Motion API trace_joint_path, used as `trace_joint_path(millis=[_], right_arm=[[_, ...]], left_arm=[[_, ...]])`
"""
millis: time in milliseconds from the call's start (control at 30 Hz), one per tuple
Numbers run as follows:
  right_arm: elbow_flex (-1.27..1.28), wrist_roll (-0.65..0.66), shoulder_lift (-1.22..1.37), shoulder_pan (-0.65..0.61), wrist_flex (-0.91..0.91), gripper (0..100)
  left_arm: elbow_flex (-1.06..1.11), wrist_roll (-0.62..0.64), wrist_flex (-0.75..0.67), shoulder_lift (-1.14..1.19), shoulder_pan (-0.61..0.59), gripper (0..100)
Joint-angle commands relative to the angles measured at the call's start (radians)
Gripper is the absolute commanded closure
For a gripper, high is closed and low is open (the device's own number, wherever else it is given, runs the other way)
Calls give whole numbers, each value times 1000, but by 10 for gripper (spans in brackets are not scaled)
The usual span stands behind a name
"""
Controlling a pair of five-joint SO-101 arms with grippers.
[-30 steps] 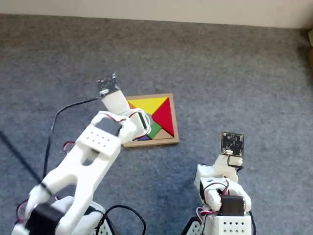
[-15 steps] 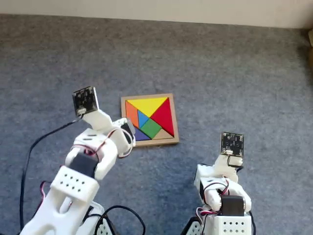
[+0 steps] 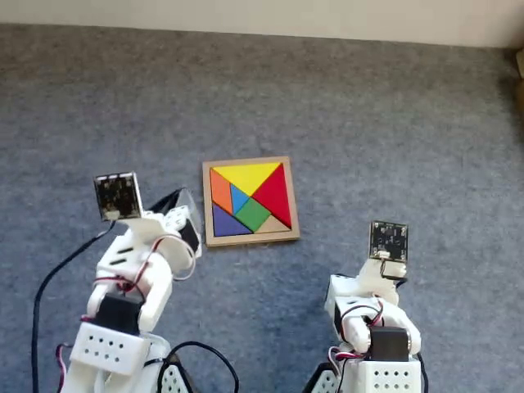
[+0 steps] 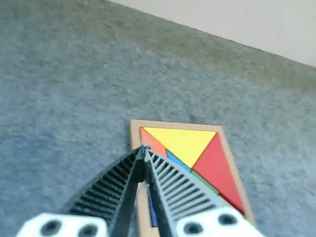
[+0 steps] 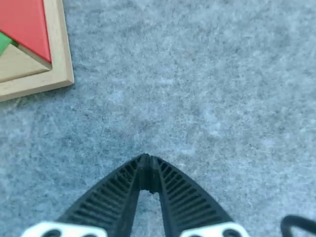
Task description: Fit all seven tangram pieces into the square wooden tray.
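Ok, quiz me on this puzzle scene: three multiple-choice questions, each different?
1. Where is the tray? A) in an end effector B) on the carpet C) atop an arm
2. Colour of the big triangle beside the red piece? A) white B) black C) yellow
3. The right end effector is: A) shut, empty B) wide open C) shut on a piece
Answers: 1 B, it lies flat there; 2 C, it shows yellow; 3 A, fingers meet, nothing between.

tangram pieces [image 3: 248, 200] in tray [image 3: 250, 238], between arms
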Motion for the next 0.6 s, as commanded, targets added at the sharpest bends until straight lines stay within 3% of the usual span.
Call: trace_joint_path(millis=[0, 200, 567], right_arm=[[143, -9, -13, 7, 7, 987], [143, -9, -13, 7, 7, 987], [143, -11, -13, 7, 7, 987]], left_arm=[[68, -84, -18, -116, -42, 994], [242, -226, -12, -335, -47, 994], [236, -348, 267, -364, -47, 994]])
